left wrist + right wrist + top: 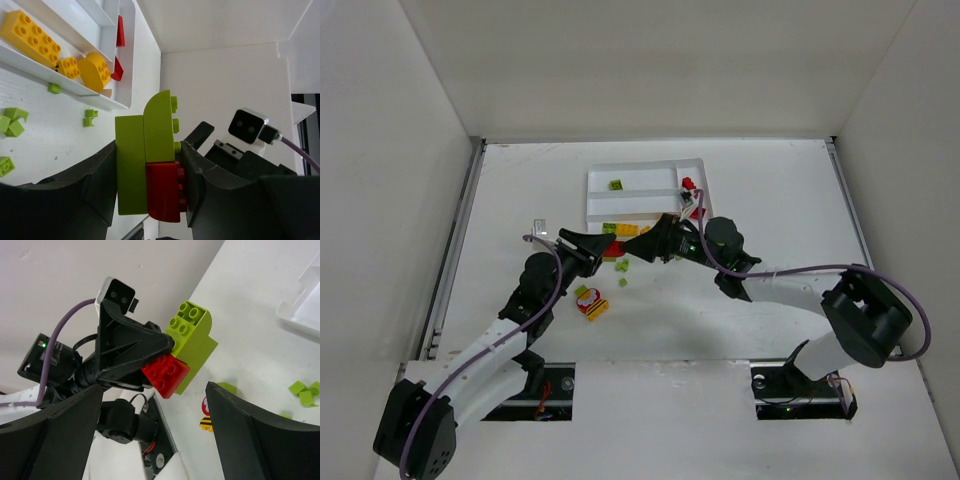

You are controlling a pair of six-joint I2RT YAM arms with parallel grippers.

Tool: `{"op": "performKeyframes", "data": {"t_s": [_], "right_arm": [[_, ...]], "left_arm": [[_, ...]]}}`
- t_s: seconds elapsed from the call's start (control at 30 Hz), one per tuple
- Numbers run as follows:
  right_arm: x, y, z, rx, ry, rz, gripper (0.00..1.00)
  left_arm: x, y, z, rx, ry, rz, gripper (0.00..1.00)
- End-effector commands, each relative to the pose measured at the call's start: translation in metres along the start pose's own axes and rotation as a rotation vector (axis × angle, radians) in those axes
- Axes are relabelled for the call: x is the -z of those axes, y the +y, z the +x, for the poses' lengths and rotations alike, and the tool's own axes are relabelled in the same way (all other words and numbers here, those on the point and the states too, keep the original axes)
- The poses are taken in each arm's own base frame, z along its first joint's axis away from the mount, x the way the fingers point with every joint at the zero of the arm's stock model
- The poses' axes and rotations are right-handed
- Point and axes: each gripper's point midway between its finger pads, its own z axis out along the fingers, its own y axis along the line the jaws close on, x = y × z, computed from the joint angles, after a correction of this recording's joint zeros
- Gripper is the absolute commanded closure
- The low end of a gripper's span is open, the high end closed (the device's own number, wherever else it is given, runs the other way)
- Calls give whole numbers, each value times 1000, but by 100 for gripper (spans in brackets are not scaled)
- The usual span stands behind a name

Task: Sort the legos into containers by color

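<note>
My left gripper (pixel 149 172) is shut on a clump of lime green and red legos (pixel 142 150) and holds it above the table, just in front of the white tray (pixel 645 203). In the top view the left gripper (pixel 603 250) and the open, empty right gripper (pixel 646 247) face each other with the clump (pixel 617 249) between them. In the right wrist view the clump (pixel 187 352) sits beyond my open right gripper (pixel 155 432). The tray holds yellow bricks (pixel 31 36), red bricks (pixel 120 31) and a green brick (pixel 616 184).
Small loose green bricks (pixel 11 122) lie on the table by the tray's near wall. A red, yellow and green clump (pixel 590 302) lies on the table in front of the left arm. White walls enclose the table.
</note>
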Motion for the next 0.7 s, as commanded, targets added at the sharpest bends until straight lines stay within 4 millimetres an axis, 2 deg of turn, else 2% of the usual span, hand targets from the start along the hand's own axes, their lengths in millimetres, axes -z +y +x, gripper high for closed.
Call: {"op": "performKeyframes", "data": {"t_s": [0.0, 0.17, 0.27, 0.47, 0.67], "right_arm": [[-2, 20, -1, -39, -5, -107, 10], [-3, 18, 4, -92, 10, -129, 13], [-2, 18, 5, -117, 6, -142, 21], [-3, 10, 11, -150, 10, -135, 26], [-7, 12, 9, -171, 9, -160, 31]], "left_arm": [[4, -28, 4, 35, 11, 126, 75], [5, -39, 7, 53, 15, 179, 74], [6, -44, 8, 72, 14, 209, 73], [6, -42, 10, 97, 16, 219, 73], [5, -41, 17, 99, 30, 212, 71]]}}
